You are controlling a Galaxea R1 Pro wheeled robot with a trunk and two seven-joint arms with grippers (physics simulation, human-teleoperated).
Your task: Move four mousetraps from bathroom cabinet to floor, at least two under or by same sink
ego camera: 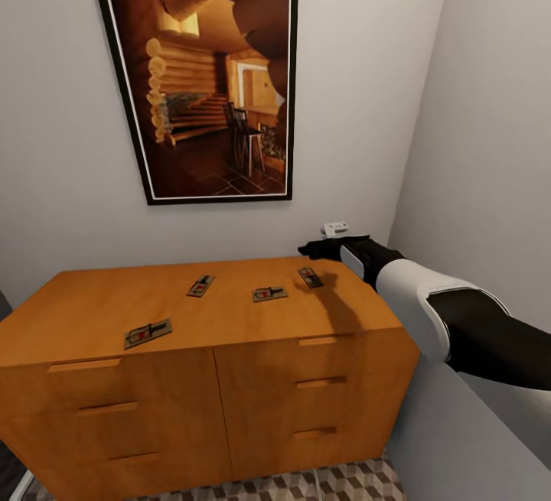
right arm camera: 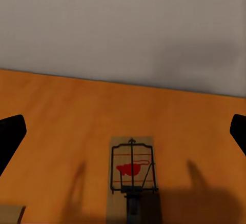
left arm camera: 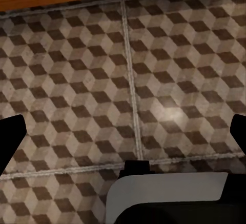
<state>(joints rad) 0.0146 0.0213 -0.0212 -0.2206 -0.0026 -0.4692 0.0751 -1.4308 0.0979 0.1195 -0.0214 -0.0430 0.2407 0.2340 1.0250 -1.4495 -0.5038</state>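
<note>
I see four mousetraps lying flat on top of the cabinet [ego camera: 99, 310]. The nearest trap [ego camera: 148, 333] sits by the front edge, toward the left. The second trap [ego camera: 201, 285] lies further back, near the middle. The third trap [ego camera: 270, 294] is a little to its right. The fourth trap [ego camera: 310, 277] is close to the back right corner, and my right gripper [ego camera: 312, 250] hangs just above and behind it, not touching it. In my right wrist view that trap [right arm camera: 132, 168] lies between the two black fingers [right arm camera: 10, 137], which stand wide apart. It has a red mark and dark wire on its board. The shadows of the fingers fall on the wood beside it.

The cabinet is orange-brown wood with drawer fronts and slim bar handles [ego camera: 84, 365]. It stands against a pale grey wall [ego camera: 61, 141], in a corner with another wall on the right. A big picture [ego camera: 207, 73] in a black frame hangs above it. It shows a log room with chairs.

A strip of floor [ego camera: 337, 482] shows below the cabinet, with brown and beige cube tiles. My left wrist view looks down at the same floor [left arm camera: 77, 80], with pale grout lines. The left gripper [left arm camera: 123, 137] is spread wide, with nothing in it.
</note>
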